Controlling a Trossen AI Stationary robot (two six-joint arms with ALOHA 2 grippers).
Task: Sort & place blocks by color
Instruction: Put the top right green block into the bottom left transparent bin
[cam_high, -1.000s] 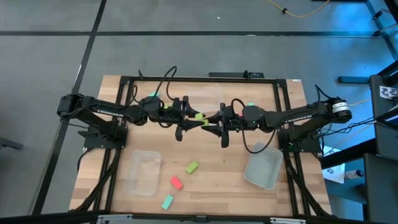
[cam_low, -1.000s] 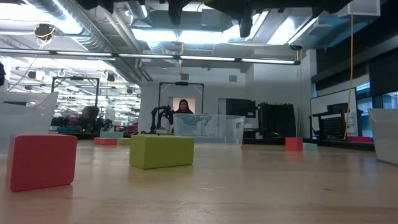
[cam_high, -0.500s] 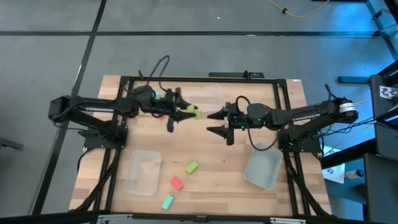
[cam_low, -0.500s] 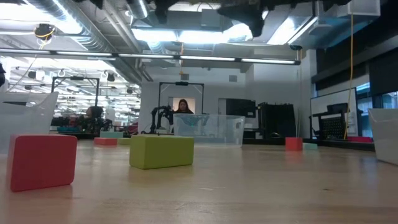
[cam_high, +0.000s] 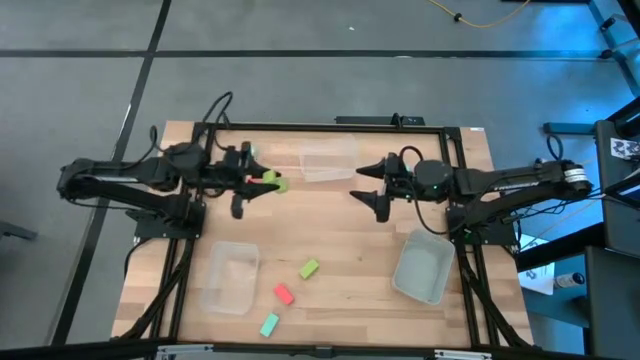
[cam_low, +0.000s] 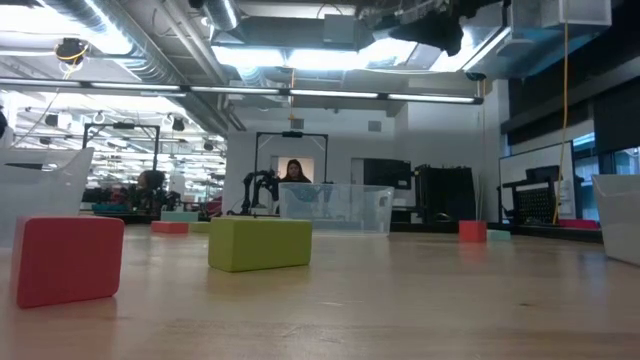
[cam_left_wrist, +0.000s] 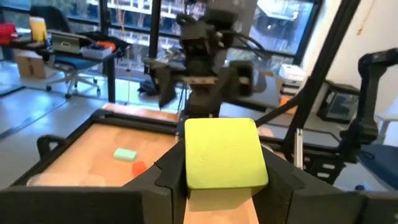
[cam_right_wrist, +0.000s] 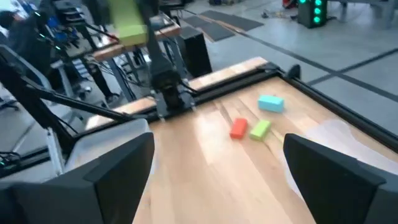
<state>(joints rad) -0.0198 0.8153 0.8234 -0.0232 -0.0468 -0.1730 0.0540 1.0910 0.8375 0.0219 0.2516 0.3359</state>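
From above we see the left gripper (cam_high: 262, 181) clenched on a small lime green rectangular block (cam_high: 271, 182), held over the far left part of the wooden table (cam_high: 340, 235). The right gripper (cam_high: 372, 183) hangs over the far middle with its jaws spread and nothing between them. Three clear plastic tubs (cam_high: 228, 277) stand about, and near the front edge lie a lime (cam_high: 309, 268), a red-pink (cam_high: 284, 293) and a teal block (cam_high: 269, 324)

At table height a red-pink block (cam_low: 67, 258) and a lime one (cam_low: 259, 243) stand close by, apart from each other

Through the left wrist the lime block (cam_left_wrist: 225, 153) sits high between the fingers (cam_left_wrist: 171, 171), so we judge a shallow grip could let it slip or twist before reaching a tub

Through the right wrist the fingers (cam_right_wrist: 109, 163) stand wide apart
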